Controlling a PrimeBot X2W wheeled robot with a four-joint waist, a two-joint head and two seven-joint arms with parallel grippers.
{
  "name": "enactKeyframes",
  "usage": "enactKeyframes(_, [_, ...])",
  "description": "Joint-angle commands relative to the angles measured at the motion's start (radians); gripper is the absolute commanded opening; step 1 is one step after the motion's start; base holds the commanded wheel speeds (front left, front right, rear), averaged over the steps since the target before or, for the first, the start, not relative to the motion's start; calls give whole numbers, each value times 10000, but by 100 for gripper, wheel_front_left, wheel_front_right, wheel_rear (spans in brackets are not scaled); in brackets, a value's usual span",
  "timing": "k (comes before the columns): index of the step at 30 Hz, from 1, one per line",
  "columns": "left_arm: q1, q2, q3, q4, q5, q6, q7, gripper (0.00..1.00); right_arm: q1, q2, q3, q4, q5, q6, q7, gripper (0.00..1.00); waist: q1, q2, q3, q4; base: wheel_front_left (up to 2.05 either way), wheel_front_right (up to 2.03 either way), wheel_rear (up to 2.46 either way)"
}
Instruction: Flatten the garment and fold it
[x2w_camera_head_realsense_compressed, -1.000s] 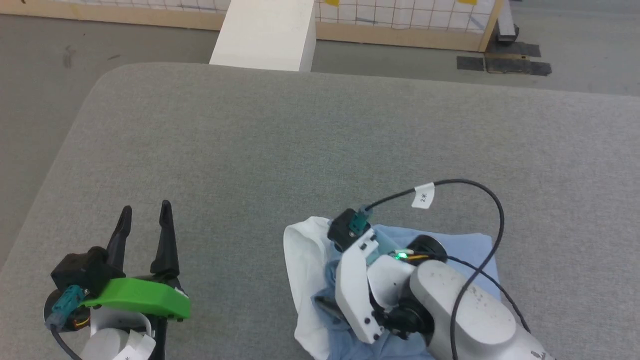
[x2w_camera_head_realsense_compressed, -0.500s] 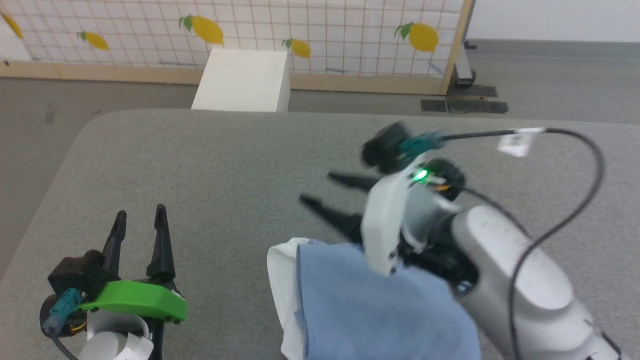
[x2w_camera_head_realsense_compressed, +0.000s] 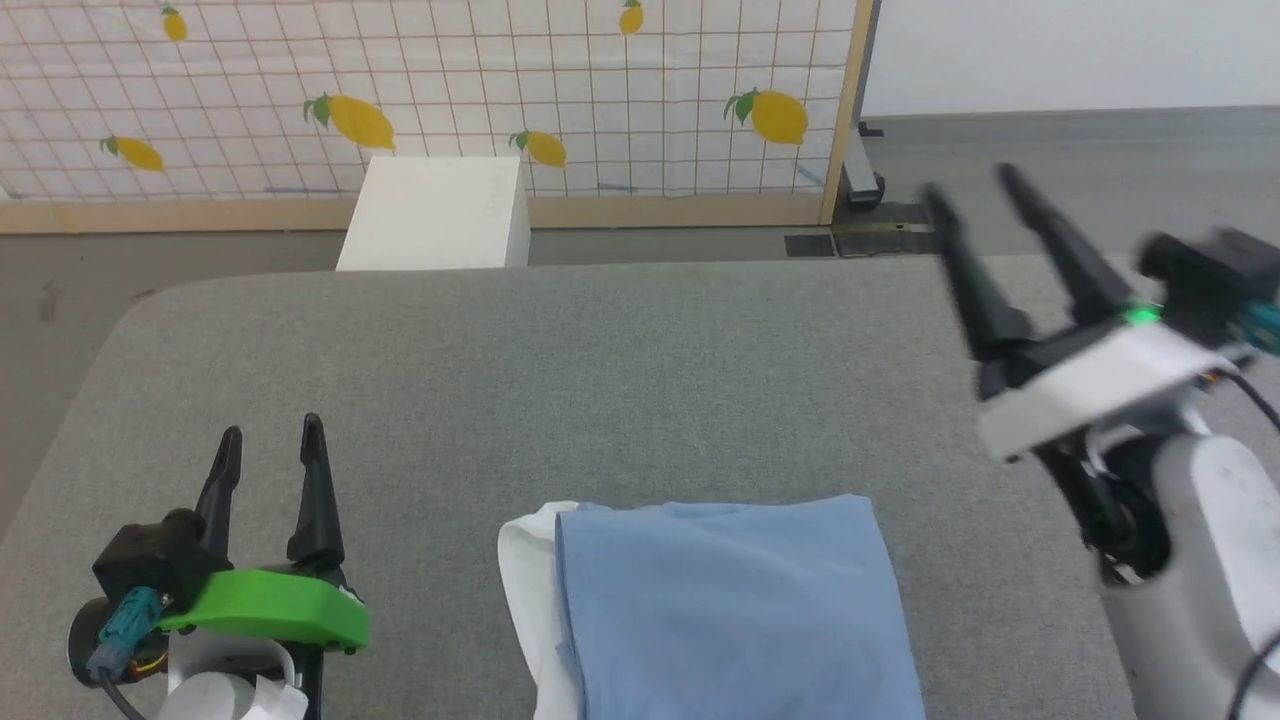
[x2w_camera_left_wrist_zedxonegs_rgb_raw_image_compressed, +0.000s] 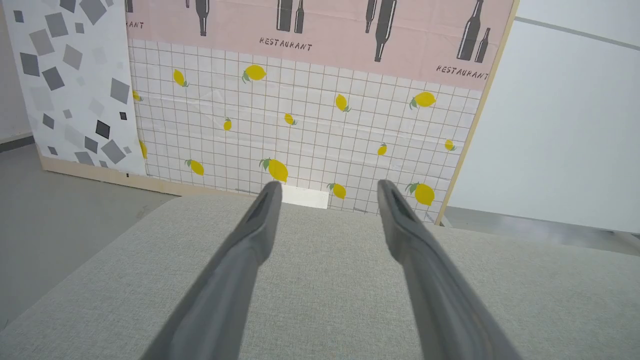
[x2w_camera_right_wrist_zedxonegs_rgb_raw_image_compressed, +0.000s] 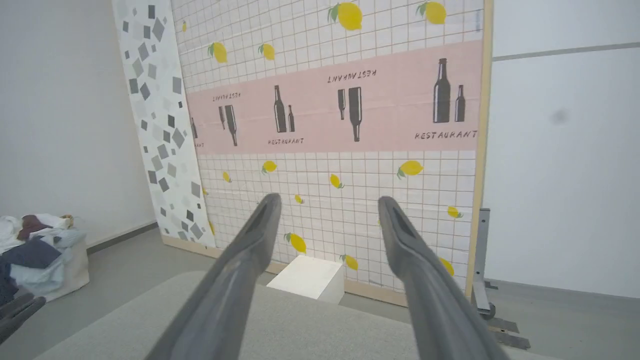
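The garment (x2w_camera_head_realsense_compressed: 730, 600) lies folded into a flat light blue rectangle at the near middle of the grey padded table (x2w_camera_head_realsense_compressed: 600, 380), with a white strip showing along its left edge. My left gripper (x2w_camera_head_realsense_compressed: 270, 450) rests open at the lower left, well clear of the cloth, fingers pointing away from me. At the right, my right gripper (x2w_camera_head_realsense_compressed: 970, 185) is raised above the table, open and empty, fingers pointing up and away. In the left wrist view the left gripper (x2w_camera_left_wrist_zedxonegs_rgb_raw_image_compressed: 325, 187) shows bare table between its fingers; in the right wrist view the right gripper (x2w_camera_right_wrist_zedxonegs_rgb_raw_image_compressed: 325, 200) faces the wall.
A white box (x2w_camera_head_realsense_compressed: 435, 212) stands on the floor beyond the table's far edge, before a lemon-patterned partition (x2w_camera_head_realsense_compressed: 450, 90). A pile of clothes (x2w_camera_right_wrist_zedxonegs_rgb_raw_image_compressed: 35, 245) sits on a low stand at the left of the right wrist view. A metal stand (x2w_camera_head_realsense_compressed: 860, 180) is by the partition's end.
My right gripper has lifted off the garment and swung up to the right, leaving it flat and folded. The head camera has tilted up. The left gripper has risen slightly.
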Motion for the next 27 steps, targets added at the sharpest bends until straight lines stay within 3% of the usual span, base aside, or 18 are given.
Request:
enactKeyframes(1, [144,39,32,-59,119,61,-74,100,397,64,-355,-95,-222,-15,-464,100,0,-1,-17,-41,0,0,0])
enactKeyframes(6, [178,19,22,-58,286,158,-91,100,1629,285,-1634,-76,-976,-15,-1694,100,0,-1,-20,-32,0,0,0])
enactKeyframes(13, [256,-17,-18,66,422,231,-102,100,3058,650,-2824,333,-1660,-15,-2429,100,0,-1,-37,15,0,0,0])
enactKeyframes(27, [158,59,-501,891,437,78,435,100,3894,955,-2730,1574,-2123,-15,-2282,100,0,-1,184,167,0,0,0])
